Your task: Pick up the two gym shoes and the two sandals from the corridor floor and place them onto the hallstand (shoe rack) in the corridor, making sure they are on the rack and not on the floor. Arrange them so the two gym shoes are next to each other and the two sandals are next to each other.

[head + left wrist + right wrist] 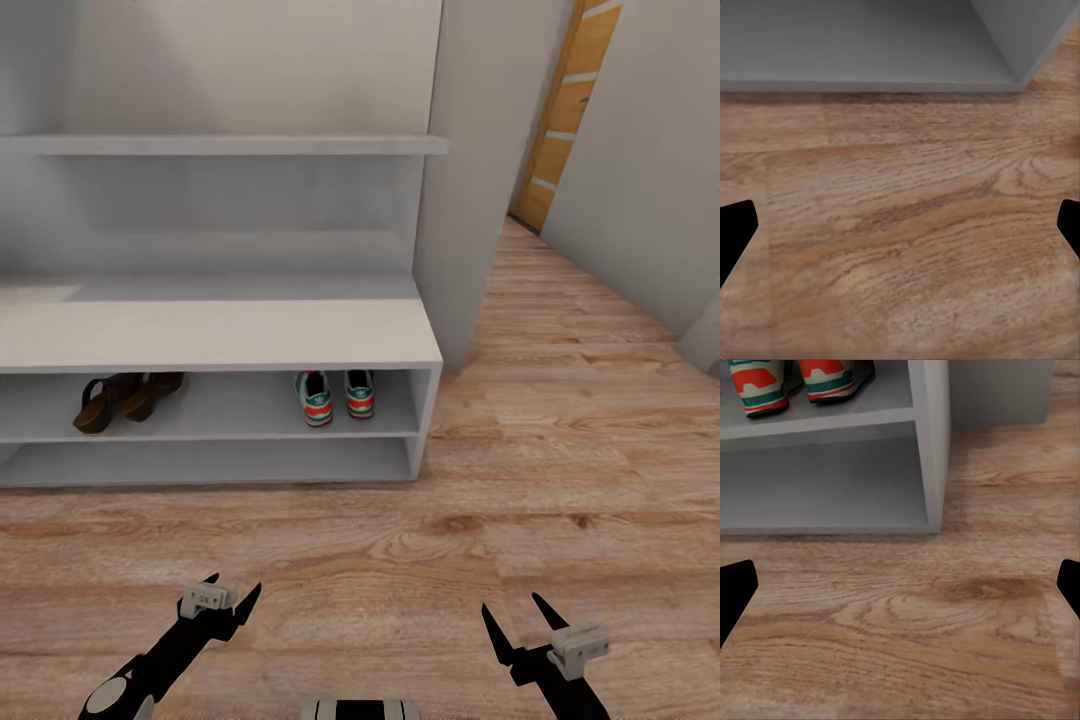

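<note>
Both pairs already rest on the hallstand's (215, 335) upper tier: the two gym shoes (335, 395) side by side near its right end, heels outward, the two sandals (125, 398) together toward its left. The left gripper (228, 598) and right gripper (522, 618) hover released and empty over the corridor floor (420, 540) in front of the hallstand, so no further pick seems needed.

Left gripper (232, 592): two black, pointed, blade-like fingers on a pale grey block, carried by a black arm with a light grey round joint cap. Right gripper (516, 620): same black tapered fingers, grey block beside them. A grey-and-black trunk edge lies between the arms.
</note>
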